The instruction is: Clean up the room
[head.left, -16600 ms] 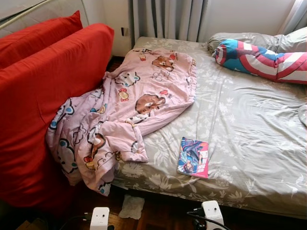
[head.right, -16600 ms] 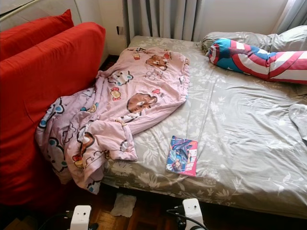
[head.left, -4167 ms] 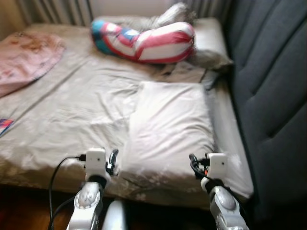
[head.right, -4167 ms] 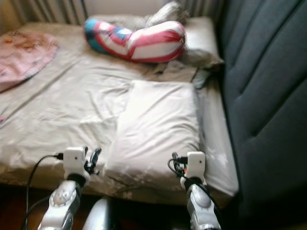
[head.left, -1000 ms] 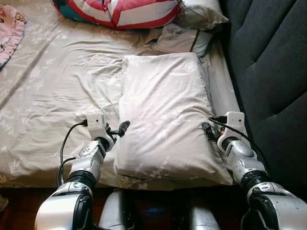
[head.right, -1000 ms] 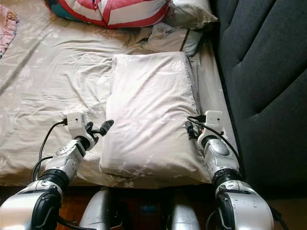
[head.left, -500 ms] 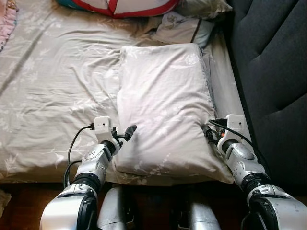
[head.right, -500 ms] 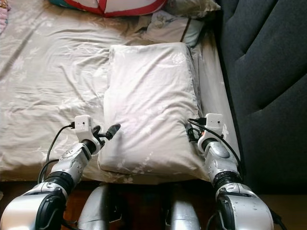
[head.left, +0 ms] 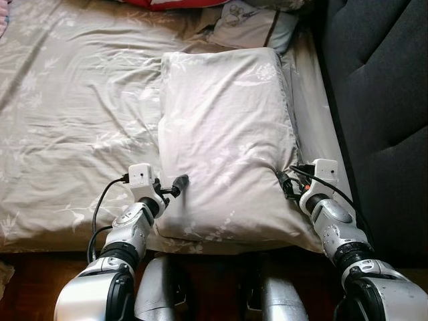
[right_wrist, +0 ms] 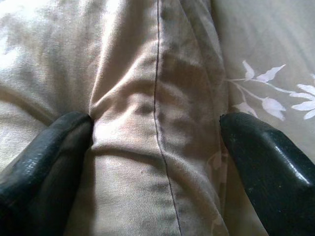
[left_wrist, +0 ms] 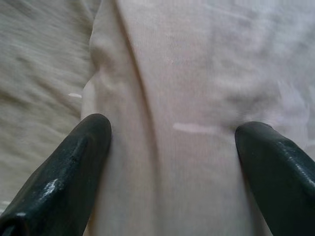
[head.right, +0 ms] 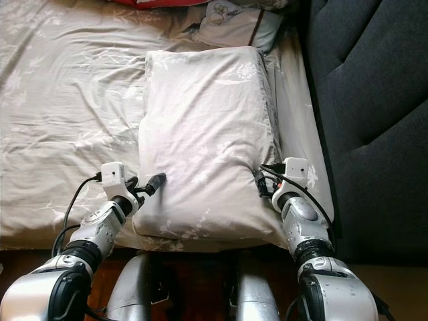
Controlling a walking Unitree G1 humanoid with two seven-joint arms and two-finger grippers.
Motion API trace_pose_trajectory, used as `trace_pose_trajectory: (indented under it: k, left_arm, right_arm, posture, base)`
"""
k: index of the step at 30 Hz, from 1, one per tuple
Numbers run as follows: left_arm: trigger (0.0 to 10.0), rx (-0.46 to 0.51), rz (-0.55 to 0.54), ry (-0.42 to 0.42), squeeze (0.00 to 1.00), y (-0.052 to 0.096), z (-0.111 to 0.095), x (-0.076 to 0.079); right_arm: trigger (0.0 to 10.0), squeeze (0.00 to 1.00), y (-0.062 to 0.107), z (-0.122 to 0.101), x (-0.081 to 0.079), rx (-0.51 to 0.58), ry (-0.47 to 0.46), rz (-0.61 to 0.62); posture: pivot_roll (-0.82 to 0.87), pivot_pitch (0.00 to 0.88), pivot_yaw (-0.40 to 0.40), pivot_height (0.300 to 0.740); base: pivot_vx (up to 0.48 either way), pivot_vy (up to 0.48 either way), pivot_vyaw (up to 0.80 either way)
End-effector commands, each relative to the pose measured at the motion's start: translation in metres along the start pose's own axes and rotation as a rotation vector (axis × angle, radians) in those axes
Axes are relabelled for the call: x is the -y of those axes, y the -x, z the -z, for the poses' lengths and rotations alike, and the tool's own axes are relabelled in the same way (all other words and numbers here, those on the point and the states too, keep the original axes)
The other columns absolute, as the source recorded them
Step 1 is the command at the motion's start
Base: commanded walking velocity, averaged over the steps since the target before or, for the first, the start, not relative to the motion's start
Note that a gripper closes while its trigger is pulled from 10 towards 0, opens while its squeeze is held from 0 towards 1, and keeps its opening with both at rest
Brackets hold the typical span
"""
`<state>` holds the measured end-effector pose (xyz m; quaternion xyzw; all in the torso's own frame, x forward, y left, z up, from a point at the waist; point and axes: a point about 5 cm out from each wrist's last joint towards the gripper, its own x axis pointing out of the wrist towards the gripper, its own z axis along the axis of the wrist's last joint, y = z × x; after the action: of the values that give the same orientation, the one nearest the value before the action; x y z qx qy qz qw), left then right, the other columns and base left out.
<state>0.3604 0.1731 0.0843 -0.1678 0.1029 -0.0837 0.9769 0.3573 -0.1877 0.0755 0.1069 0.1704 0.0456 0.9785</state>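
Right eye view: pillow hides right end effector fingertips.

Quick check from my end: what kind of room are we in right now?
Most likely a bedroom. A bed with a floral sheet lies ahead, a pillow on it beside a dark padded headboard. The left gripper and right gripper each straddle an edge of the pillow, fingers open.

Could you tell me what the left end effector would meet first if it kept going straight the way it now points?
Most likely the pillow. The left end effector is open, its fingers straddling the pillow's left edge where it lies on the bed sheet, so going straight on would press into that edge almost at once, though depth is hard to judge.
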Motion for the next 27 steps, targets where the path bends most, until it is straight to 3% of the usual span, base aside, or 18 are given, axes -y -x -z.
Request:
trace_pose_trajectory:
  k: [1,22,23,24,25,27]
  left_arm:
    - [10.0,-0.041,-0.032,0.04,0.0,0.008,0.016,-0.01]
    - [10.0,-0.134,-0.035,0.079,0.0,0.017,0.045,-0.007]
    - [6.9,-0.136,-0.039,0.081,0.0,0.017,0.046,-0.007]
    - [2.2,-0.141,-0.042,0.08,0.0,0.017,0.047,-0.008]
    - [0.1,-0.144,-0.043,0.078,0.0,0.018,0.047,-0.008]
    - [0.0,-0.148,-0.034,0.071,0.0,0.018,0.049,-0.006]
  right_arm:
    - [10.0,0.0,0.008,0.041,0.0,-0.157,-0.02,-0.013]
    - [10.0,0.0,0.016,0.066,-0.027,-0.269,-0.071,-0.28]
    - [10.0,0.0,0.017,0.067,-0.028,-0.272,-0.071,-0.287]
    - [10.0,0.0,0.017,0.068,-0.029,-0.276,-0.072,-0.296]
    - [10.0,0.0,0.017,0.069,-0.031,-0.279,-0.073,-0.304]
    - [5.8,0.0,0.018,0.071,-0.033,-0.289,-0.073,-0.318]
  posture:
    - [-0.19,0.41,-0.042,0.643]
    - [-0.22,0.442,-0.073,0.643]
    - [-0.22,0.441,-0.073,0.643]
    - [-0.22,0.441,-0.073,0.643]
    - [-0.22,0.442,-0.073,0.643]
    - [-0.22,0.44,-0.074,0.643]
  base:
    - [0.0,0.0,0.0]
    - [0.0,0.0,0.0]
    - [0.0,0.0,0.0]
    - [0.0,0.0,0.0]
    - [0.0,0.0,0.0]
    - [0.0,0.0,0.0]
